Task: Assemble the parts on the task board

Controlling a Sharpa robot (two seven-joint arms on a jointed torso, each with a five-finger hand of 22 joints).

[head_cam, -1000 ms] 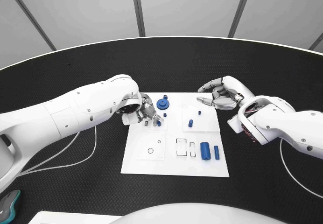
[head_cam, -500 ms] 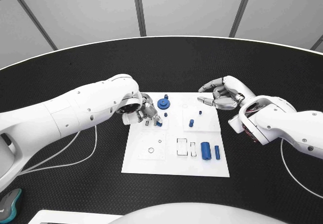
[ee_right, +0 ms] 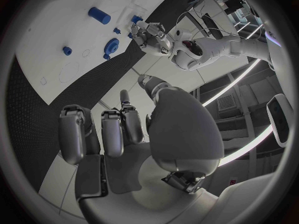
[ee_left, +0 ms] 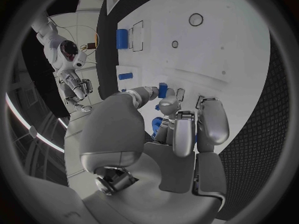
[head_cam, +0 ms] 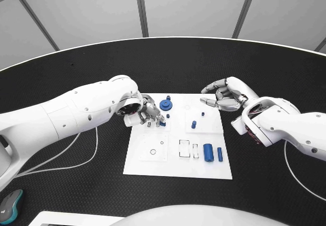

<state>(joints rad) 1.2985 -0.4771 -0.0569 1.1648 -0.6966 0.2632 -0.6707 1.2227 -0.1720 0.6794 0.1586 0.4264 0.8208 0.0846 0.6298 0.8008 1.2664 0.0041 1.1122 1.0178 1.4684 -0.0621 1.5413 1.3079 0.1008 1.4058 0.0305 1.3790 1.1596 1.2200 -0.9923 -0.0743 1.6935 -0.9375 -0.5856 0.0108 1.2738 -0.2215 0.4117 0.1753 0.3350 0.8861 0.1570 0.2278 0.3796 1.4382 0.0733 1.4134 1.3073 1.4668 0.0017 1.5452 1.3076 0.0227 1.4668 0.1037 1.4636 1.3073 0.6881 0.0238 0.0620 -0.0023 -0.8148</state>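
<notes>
This is a robotics lab or test cell rather than a home or shop. A round black textured tabletop (head_cam: 170, 61) fills the scene, backed by plain grey wall panels (head_cam: 190, 19) split by dark vertical seams. Beyond the fingertips of the left silver many-fingered hand (head_cam: 148, 114) lies a flat white rectangular task board (head_cam: 153, 162) with outlined slots and small blue plastic parts (head_cam: 207, 152), a bench fixture for trials. Thin white cables (head_cam: 81, 157) trail across the tabletop beside the left arm, and bright curved light strips (ee_right: 239, 79) show behind the right hand (ee_right: 118, 134).
</notes>
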